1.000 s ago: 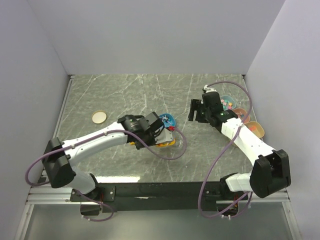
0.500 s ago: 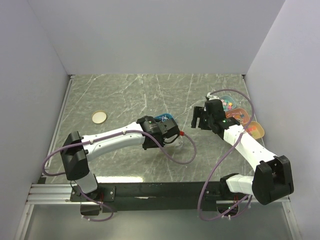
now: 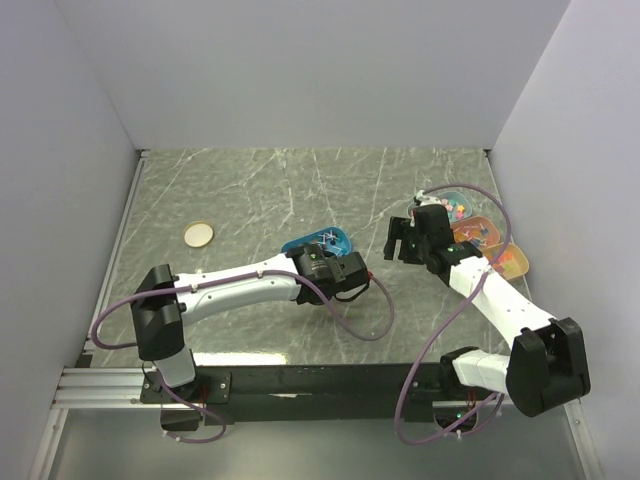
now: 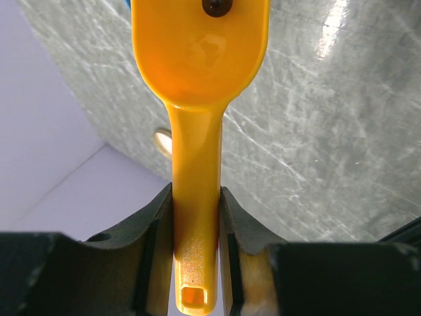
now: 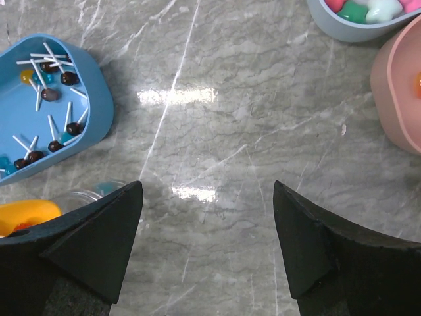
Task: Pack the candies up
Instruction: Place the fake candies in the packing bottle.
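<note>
The candies (image 5: 49, 95) are small dark and blue sweets with white sticks, lying in a blue tray (image 5: 92, 79); the tray also shows in the top view (image 3: 318, 243). My left gripper (image 4: 196, 210) is shut on the handle of a yellow scoop (image 4: 197, 59), which carries one dark candy (image 4: 217, 6) at its far end. In the top view the left gripper (image 3: 343, 272) sits just near-right of the tray. My right gripper (image 5: 207, 217) is open and empty above bare table to the right of the tray, and shows in the top view (image 3: 403, 238).
A clear jar rim (image 5: 89, 195) and the scoop's bowl (image 5: 26, 216) show below the tray. A blue bowl of pastel sweets (image 5: 358, 16), a pink bowl (image 5: 401, 92) and an orange bowl (image 3: 510, 260) stand at the right. A tan lid (image 3: 199, 234) lies far left.
My left gripper has mainly turned with the scoop, still over part of the blue tray, which now shows more. My right gripper has drifted slightly right and nearer.
</note>
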Robot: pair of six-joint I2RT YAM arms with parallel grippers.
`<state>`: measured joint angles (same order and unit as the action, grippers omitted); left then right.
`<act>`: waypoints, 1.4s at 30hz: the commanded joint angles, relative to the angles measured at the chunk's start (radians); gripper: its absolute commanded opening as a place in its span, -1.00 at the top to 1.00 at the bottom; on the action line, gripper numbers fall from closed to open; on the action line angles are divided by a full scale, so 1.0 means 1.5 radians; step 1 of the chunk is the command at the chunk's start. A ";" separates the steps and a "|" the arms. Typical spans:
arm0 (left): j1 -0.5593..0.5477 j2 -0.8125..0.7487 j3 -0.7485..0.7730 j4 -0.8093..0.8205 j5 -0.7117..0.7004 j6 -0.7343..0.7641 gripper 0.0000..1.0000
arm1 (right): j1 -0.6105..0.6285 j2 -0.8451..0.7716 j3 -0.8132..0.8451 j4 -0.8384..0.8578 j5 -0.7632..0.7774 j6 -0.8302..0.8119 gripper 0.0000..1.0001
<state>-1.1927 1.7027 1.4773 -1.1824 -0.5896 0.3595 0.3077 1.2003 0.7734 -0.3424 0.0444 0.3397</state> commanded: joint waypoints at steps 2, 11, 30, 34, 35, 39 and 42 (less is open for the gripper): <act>-0.019 0.008 0.020 -0.006 -0.066 -0.005 0.99 | -0.007 -0.019 -0.010 0.037 -0.006 0.003 -0.72; -0.043 0.021 0.023 0.001 -0.090 0.009 0.99 | -0.009 -0.017 -0.027 0.054 -0.020 0.008 -0.72; -0.061 0.031 0.034 0.024 -0.133 0.043 0.99 | -0.013 -0.004 -0.023 0.081 -0.078 0.011 -0.71; -0.061 0.025 0.031 0.019 -0.138 0.034 0.99 | -0.012 -0.012 -0.023 0.086 -0.098 0.010 -0.71; -0.061 0.022 0.028 0.018 -0.134 0.033 0.99 | -0.012 -0.013 -0.023 0.087 -0.103 0.011 -0.71; -0.061 0.019 0.026 0.013 -0.124 0.021 0.99 | -0.011 -0.023 -0.029 0.088 -0.120 0.011 -0.71; -0.070 0.017 0.036 0.011 -0.133 0.026 0.99 | -0.012 -0.031 -0.034 0.088 -0.121 0.011 -0.71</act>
<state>-1.2785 1.7496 1.4891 -1.1610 -0.7589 0.4023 0.2962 1.1957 0.7273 -0.2459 -0.1219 0.3515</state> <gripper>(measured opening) 0.323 0.855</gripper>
